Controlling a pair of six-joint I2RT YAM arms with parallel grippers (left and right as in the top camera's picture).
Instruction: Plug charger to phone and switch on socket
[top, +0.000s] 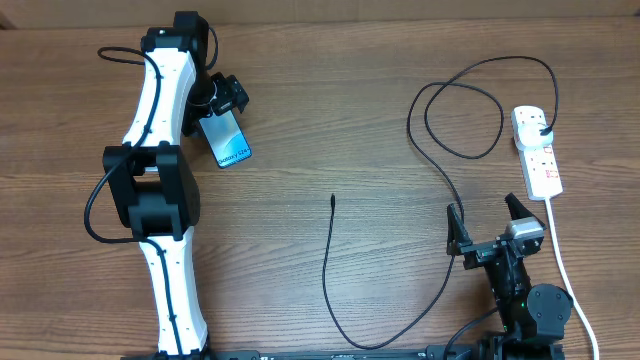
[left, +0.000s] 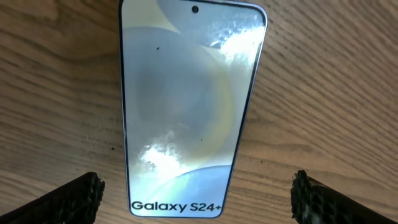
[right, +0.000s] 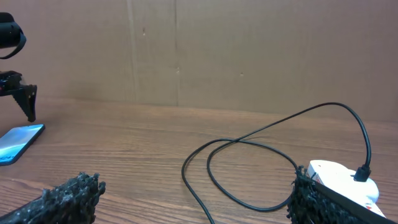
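Left gripper (top: 226, 100) and right gripper (top: 487, 224) both gape empty, and an off-centre pinch could skid the slim blue-screened phone (top: 227, 141) toward the far edge of the tabletop (top: 330, 80).

The table (top: 330, 120) is matt, grained wood. The phone (left: 186, 106) has a glossy screen. The pads (left: 78, 198) look rough, maybe foam.

overhead: I see the whole table (top: 380, 60) straight down | left wrist: close over phone (left: 186, 106) | right wrist: low, looking across; phone shared by all
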